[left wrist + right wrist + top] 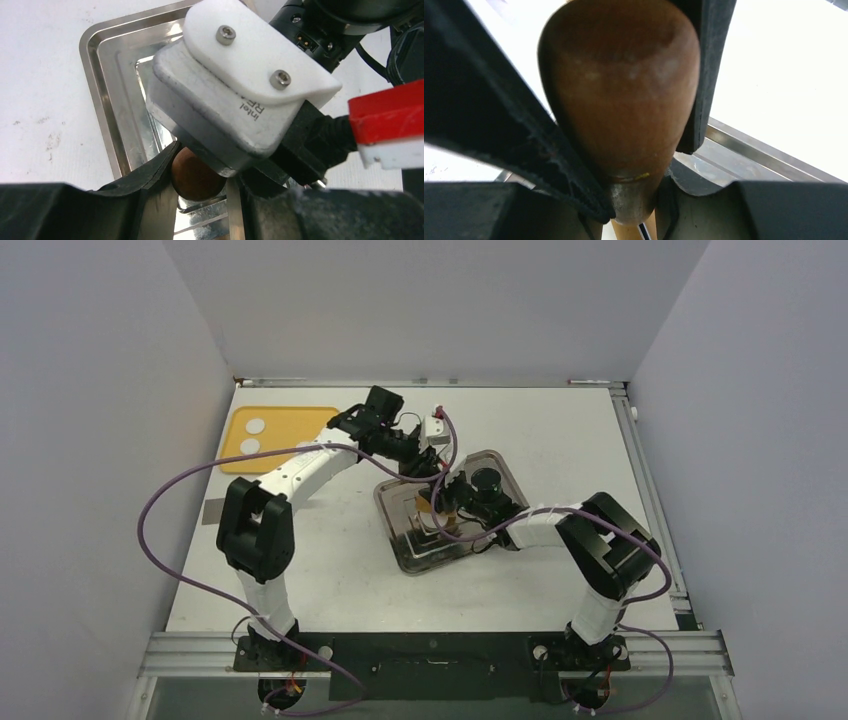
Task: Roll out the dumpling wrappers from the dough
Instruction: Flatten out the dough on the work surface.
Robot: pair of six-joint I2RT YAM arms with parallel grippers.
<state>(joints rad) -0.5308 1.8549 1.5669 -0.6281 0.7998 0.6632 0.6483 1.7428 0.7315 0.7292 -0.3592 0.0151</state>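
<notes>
Rolling pin (619, 100) in right gripper (624, 35), left gripper (202, 172); two dough lumps (256, 425)

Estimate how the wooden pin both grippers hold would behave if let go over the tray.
Likely stiff: the wooden pin looks solid and turned. Its rounded, tapering handle looks smooth, so it may slip between the right gripper's fingers. Round in section, it would probably roll on the shiny metal tray if released.
</notes>
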